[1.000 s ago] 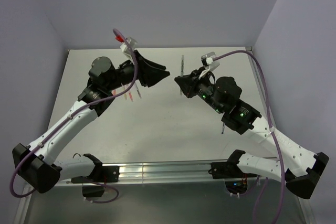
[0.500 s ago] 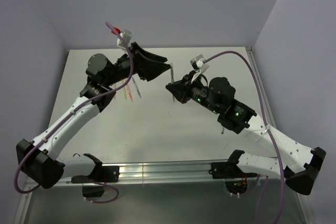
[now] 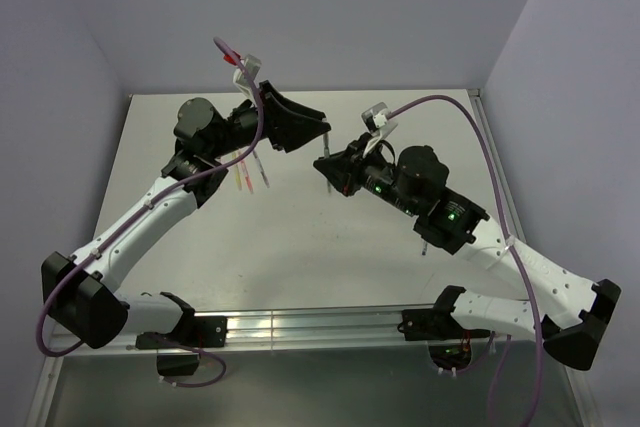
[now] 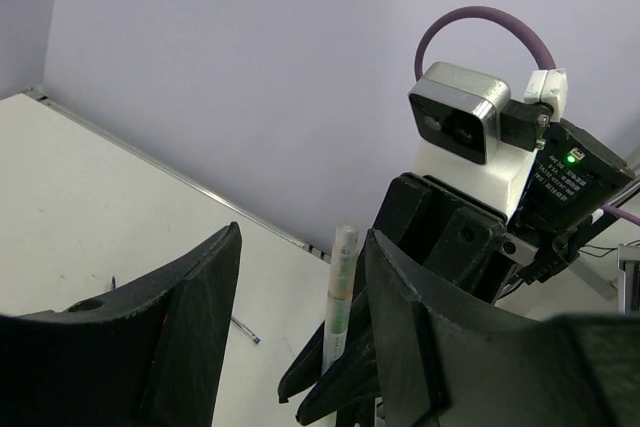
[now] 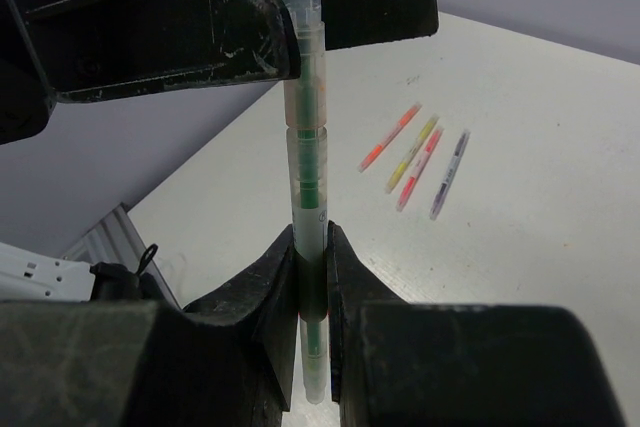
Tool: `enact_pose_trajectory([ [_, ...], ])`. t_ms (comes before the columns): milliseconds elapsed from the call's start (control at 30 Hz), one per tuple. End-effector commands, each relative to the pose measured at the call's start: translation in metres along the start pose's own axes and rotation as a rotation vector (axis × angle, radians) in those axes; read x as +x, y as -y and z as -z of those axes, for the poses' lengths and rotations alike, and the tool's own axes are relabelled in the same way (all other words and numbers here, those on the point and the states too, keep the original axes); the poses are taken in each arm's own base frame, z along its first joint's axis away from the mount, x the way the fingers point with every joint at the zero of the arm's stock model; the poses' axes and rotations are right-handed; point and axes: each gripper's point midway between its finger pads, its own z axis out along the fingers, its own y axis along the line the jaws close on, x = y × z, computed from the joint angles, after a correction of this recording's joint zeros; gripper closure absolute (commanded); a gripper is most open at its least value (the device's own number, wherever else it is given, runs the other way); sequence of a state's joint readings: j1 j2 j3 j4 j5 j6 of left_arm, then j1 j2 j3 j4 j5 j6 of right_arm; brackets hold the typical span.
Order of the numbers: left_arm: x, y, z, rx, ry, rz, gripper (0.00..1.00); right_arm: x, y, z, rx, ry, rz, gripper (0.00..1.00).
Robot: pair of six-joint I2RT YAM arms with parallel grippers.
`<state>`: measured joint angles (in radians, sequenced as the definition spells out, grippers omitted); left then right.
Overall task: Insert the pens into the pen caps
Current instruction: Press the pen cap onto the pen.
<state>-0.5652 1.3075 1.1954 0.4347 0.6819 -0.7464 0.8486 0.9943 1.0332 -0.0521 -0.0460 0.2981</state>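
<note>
**Right gripper holds the green-clear pen upright inside the left gripper's open jaws**

Table (image 3: 300, 247): pale, its near edge in plain view between the arm bases. Left arm (image 3: 150, 217) and right arm (image 3: 500, 257) meet in the air over the far middle.

Left gripper (image 3: 318, 130): jaws apart, gripping nothing. In the left wrist view the pen stands in the gap, with clear space on one side. It is close to the other finger (image 4: 420, 317); contact cannot be told.

Right gripper (image 5: 312, 247): clamped tight on the green-clear pen (image 5: 305, 147), low on its barrel. The pen is vertical, well above the table. Its clear top end sits level with the left fingers; whether that end is a seated cap is unclear. From above the pen is only a thin line.

Lying close together on the table: orange pen (image 5: 390, 137), yellow pen (image 5: 413, 154), red-pink pen (image 5: 420, 169), grey pen (image 5: 450, 174). From above the left arm partly hides them.

Thin dark stick (image 3: 425, 245): pokes out from under the right forearm, too small to name. Small bluish piece (image 4: 245, 329) on the table: pen or cap, cannot tell.
</note>
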Motion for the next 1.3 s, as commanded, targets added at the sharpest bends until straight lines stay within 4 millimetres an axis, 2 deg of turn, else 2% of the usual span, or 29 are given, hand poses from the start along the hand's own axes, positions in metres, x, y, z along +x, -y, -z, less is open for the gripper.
enact_pose_trajectory([
  [0,-0.024,0.023,-0.002,0.077,0.046,-0.053,0.43,-0.028,-0.015,-0.001,-0.039,0.072,-0.001,1.0],
  [100,-0.023,0.024,-0.002,0.08,0.043,-0.05,0.45,-0.028,-0.014,-0.002,-0.036,0.071,-0.003,1.0],
  [300,-0.018,0.023,-0.001,0.084,0.022,-0.045,0.56,-0.028,-0.012,-0.003,-0.025,0.073,-0.002,1.0],
  [867,-0.004,0.017,0.0,0.081,-0.019,-0.029,0.57,-0.026,-0.008,-0.006,-0.005,0.063,0.006,1.0],
  [1000,-0.004,0.015,-0.001,0.075,-0.021,-0.03,0.64,-0.025,-0.009,-0.007,-0.008,0.058,0.006,1.0],
  [1100,-0.003,0.015,-0.002,0.076,-0.027,-0.033,0.73,-0.024,-0.008,-0.008,-0.005,0.054,0.004,1.0],
  [1267,-0.001,0.012,0.0,0.062,-0.025,-0.044,0.96,-0.024,-0.009,-0.008,-0.011,0.051,0.001,1.0],
])
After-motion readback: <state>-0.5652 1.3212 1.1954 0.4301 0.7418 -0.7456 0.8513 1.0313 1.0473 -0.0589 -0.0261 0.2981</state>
